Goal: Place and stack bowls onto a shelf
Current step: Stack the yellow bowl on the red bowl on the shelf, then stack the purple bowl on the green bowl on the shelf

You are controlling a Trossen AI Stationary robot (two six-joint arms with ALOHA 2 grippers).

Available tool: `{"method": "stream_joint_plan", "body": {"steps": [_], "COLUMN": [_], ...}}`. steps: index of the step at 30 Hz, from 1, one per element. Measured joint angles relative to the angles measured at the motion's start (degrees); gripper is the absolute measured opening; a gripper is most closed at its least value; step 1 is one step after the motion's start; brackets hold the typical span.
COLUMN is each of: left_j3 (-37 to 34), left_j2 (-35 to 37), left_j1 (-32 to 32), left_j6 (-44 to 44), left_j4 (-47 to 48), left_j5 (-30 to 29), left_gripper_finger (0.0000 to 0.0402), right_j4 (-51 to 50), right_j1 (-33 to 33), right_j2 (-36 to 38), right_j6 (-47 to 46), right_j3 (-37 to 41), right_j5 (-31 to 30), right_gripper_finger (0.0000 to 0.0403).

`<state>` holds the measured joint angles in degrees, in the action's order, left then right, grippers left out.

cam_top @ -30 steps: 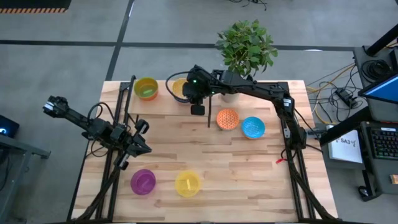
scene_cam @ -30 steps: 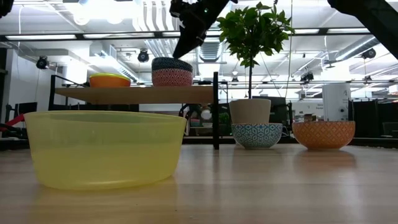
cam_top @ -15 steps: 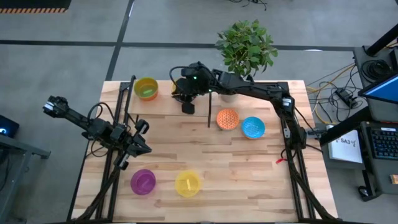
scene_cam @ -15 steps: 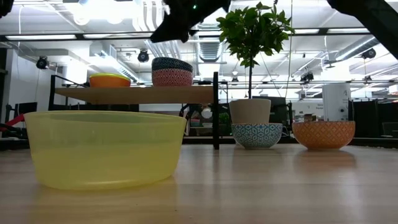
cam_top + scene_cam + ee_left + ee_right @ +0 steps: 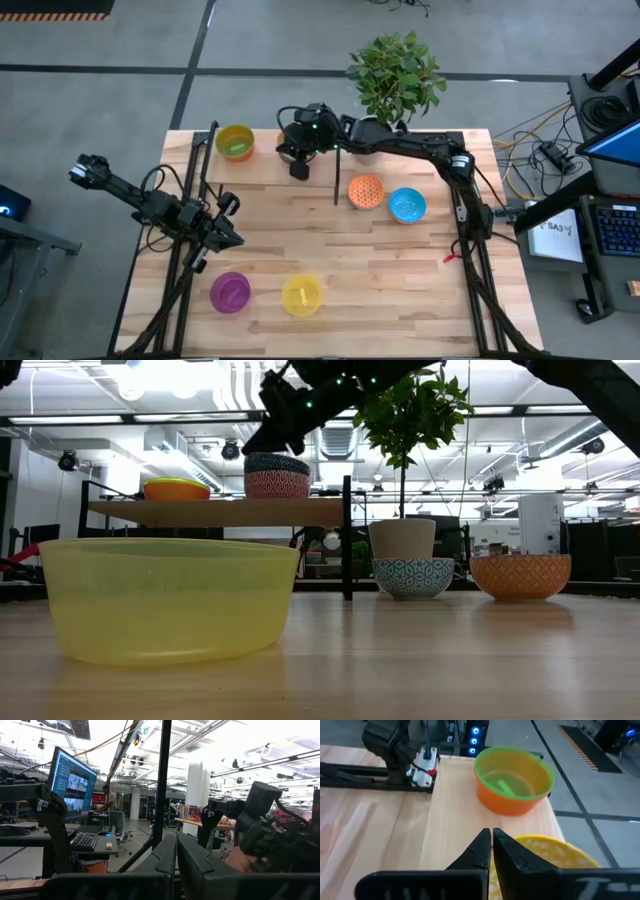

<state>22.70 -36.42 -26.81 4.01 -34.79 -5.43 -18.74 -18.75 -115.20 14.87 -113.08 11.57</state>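
The right gripper (image 5: 297,168) hangs above the shelf (image 5: 270,160) at the table's far edge, its fingers (image 5: 482,851) pressed together with nothing between them; in the right wrist view they point down just over the rim of a speckled yellow bowl (image 5: 545,857), with the shelf plank (image 5: 450,820) beneath. Past that bowl on the same plank sits a green bowl (image 5: 514,779) nested in an orange one, seen from above near the shelf's left end (image 5: 235,142). In the low view the shelf (image 5: 215,511) carries that orange stack (image 5: 176,489) and, beside it, a stack of a dark patterned bowl over a red patterned one (image 5: 277,473), with the right gripper (image 5: 275,415) above this second stack and apart from it; whether the speckled yellow bowl lies inside that stack is hard to tell from the low angle. On the table (image 5: 400,290), an orange patterned bowl (image 5: 366,190) and a light blue bowl (image 5: 407,204) sit side by side to the right of the shelf's post, in front of the plant (image 5: 395,75) in its white pot. A purple bowl (image 5: 230,292) and a yellow bowl (image 5: 302,295) rest near the front edge, well apart from the shelf. The left gripper (image 5: 228,235) waits over the table's left side, its fingers (image 5: 167,857) closed against each other and empty.
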Motion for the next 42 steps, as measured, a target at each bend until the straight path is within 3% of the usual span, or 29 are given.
{"method": "stream_joint_plan", "body": {"steps": [10,15,20,28,34,38,42], "left_j3": [0.0,0.0,0.0,0.0,0.0,0.1,0.1], "left_j2": [0.0,0.0,0.0,-0.1,-0.1,-1.8,-4.6], "left_j1": [0.0,0.0,0.0,0.0,0.0,0.0,0.0], "left_j6": [0.0,0.0,0.0,0.2,3.0,9.6,18.4], "left_j4": [0.3,0.2,0.2,0.2,1.3,3.3,9.2], "left_j5": [0.0,0.0,0.0,-0.1,-0.1,-0.8,-3.9], "left_gripper_finger": [0.0,0.0,0.0,0.0,0.0,0.0,0.0], "right_j4": [-0.2,5.0,9.9,9.9,5.3,-2.5,-5.1], "right_j1": [0.1,-0.4,-2.0,-3.2,-2.3,-0.2,3.6], "right_j2": [1.3,2.5,-0.9,-3.9,1.9,7.0,11.7], "right_j6": [0.5,0.0,-1.4,-2.9,-1.5,0.4,2.1], "right_j3": [-0.1,-0.2,-0.2,-0.1,-0.1,0.8,6.8], "right_j5": [0.3,-0.9,-2.0,-2.6,-1.2,1.0,2.5], "right_gripper_finger": [0.0009,0.0009,0.0009,0.0009,0.0009,0.0009,0.0009]}}
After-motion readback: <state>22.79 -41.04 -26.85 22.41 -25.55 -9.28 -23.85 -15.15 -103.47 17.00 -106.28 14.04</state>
